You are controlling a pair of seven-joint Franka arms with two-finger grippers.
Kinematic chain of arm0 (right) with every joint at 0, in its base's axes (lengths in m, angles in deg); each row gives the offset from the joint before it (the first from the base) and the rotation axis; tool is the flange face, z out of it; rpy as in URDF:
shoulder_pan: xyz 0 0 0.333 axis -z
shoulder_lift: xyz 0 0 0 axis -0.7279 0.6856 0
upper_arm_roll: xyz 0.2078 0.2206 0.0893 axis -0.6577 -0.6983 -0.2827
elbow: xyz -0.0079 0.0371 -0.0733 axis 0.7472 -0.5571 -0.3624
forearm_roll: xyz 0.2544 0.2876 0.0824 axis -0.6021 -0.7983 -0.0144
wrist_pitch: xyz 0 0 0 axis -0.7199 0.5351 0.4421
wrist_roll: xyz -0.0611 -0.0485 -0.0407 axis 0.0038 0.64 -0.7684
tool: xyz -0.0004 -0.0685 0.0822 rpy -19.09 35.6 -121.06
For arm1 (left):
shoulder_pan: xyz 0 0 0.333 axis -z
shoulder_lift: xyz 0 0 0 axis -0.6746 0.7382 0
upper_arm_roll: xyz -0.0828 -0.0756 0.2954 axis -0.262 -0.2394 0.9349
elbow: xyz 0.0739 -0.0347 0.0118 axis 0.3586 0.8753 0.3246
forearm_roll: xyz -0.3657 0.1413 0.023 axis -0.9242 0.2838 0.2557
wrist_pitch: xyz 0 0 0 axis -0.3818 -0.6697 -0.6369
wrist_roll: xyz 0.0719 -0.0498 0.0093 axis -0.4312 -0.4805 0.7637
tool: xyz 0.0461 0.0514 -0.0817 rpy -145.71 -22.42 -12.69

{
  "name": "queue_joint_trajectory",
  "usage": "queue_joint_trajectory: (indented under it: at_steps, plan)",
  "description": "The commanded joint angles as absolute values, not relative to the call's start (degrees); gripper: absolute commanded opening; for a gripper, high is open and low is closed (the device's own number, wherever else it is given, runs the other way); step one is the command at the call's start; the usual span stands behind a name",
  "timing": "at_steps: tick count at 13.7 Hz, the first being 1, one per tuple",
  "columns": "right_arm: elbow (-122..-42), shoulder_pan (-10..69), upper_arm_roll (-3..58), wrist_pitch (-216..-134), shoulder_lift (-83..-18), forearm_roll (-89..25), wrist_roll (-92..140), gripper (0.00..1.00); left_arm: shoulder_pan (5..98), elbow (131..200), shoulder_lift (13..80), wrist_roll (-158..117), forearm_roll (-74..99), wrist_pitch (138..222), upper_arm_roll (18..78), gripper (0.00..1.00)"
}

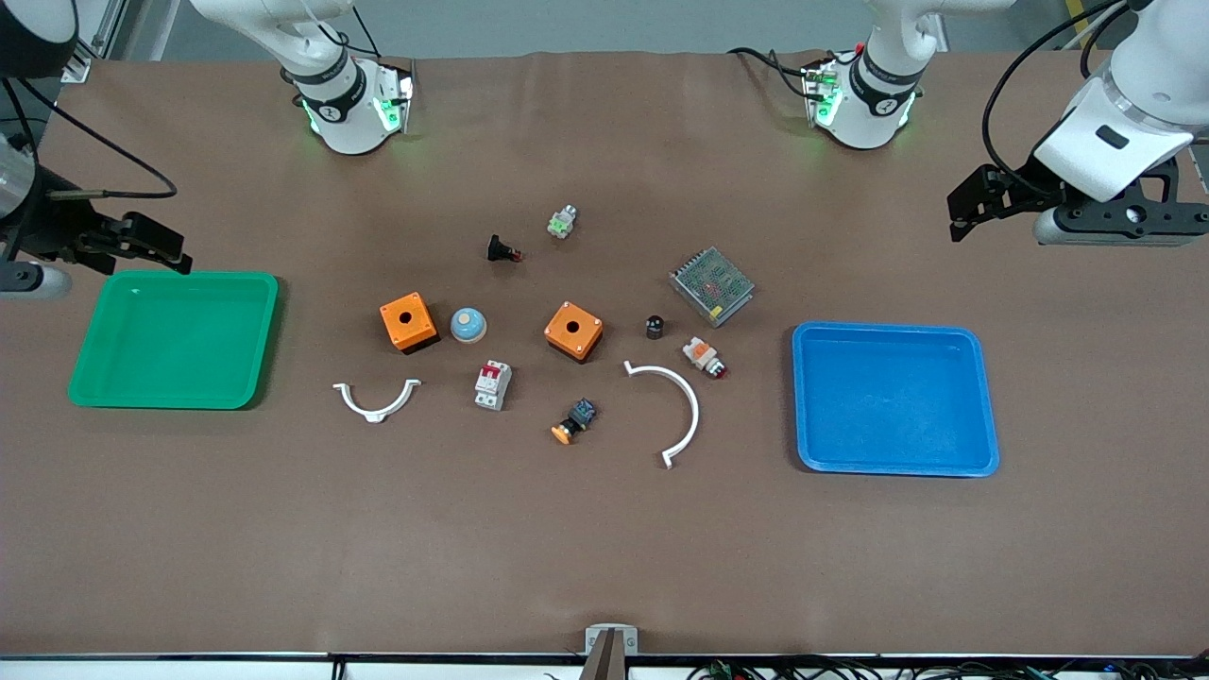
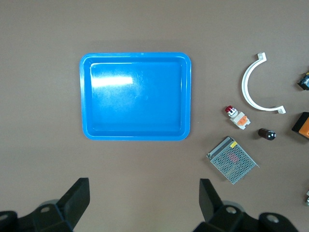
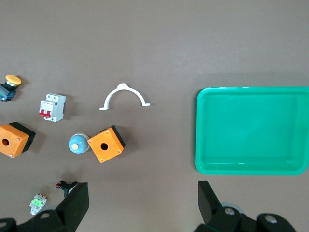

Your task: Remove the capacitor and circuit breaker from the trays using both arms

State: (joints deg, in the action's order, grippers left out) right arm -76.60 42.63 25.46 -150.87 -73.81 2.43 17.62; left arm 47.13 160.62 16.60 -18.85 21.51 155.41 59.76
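Note:
The capacitor (image 1: 655, 326), a tiny black cylinder, stands on the table between an orange box and the meshed power supply; it also shows in the left wrist view (image 2: 266, 134). The breaker (image 1: 492, 384), a white-grey block with a red lever, lies nearer the front camera than the blue dome; it also shows in the right wrist view (image 3: 52, 107). My left gripper (image 1: 959, 215) (image 2: 144, 193) is open and empty, up over bare table beside the blue tray (image 1: 888, 329) (image 2: 135, 54). My right gripper (image 1: 175, 251) (image 3: 143, 193) is open and empty, over bare table beside the green tray (image 1: 175, 277) (image 3: 251, 89).
Two orange boxes (image 1: 408, 321) (image 1: 573, 331), a blue dome (image 1: 468, 325), a meshed power supply (image 1: 711, 285), a white-and-orange lamp (image 1: 705, 357), an orange-capped button (image 1: 574, 421), a black button (image 1: 502, 250), a green-white part (image 1: 562, 222) and two white arcs (image 1: 376, 400) (image 1: 675, 406) lie mid-table.

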Motion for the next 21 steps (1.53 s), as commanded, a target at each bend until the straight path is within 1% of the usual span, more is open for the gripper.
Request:
queue_joint_trajectory:
  at_steps: [1, 3, 8, 21]
  plan:
    - [-76.2, 42.5, 24.7, -154.1, -74.2, 4.0, 17.8, 1.00, 47.0, 160.7, 16.6, -19.4, 20.6, 155.9, 59.6, 1.00]
    - [-76.3, 42.5, 24.7, -154.7, -74.0, 5.9, 17.8, 1.00, 46.9, 160.5, 16.8, -20.2, 20.6, 156.0, 59.7, 1.00]
    - [-76.9, 41.9, 24.7, -155.6, -74.0, 6.0, 17.8, 1.00, 47.0, 158.8, 18.3, -20.4, 21.3, 155.8, 59.7, 1.00]
    - [-75.7, 44.5, 25.3, -156.8, -72.8, 5.6, 17.6, 1.00, 46.6, 158.8, 18.3, -20.8, 21.4, 155.3, 59.7, 1.00]
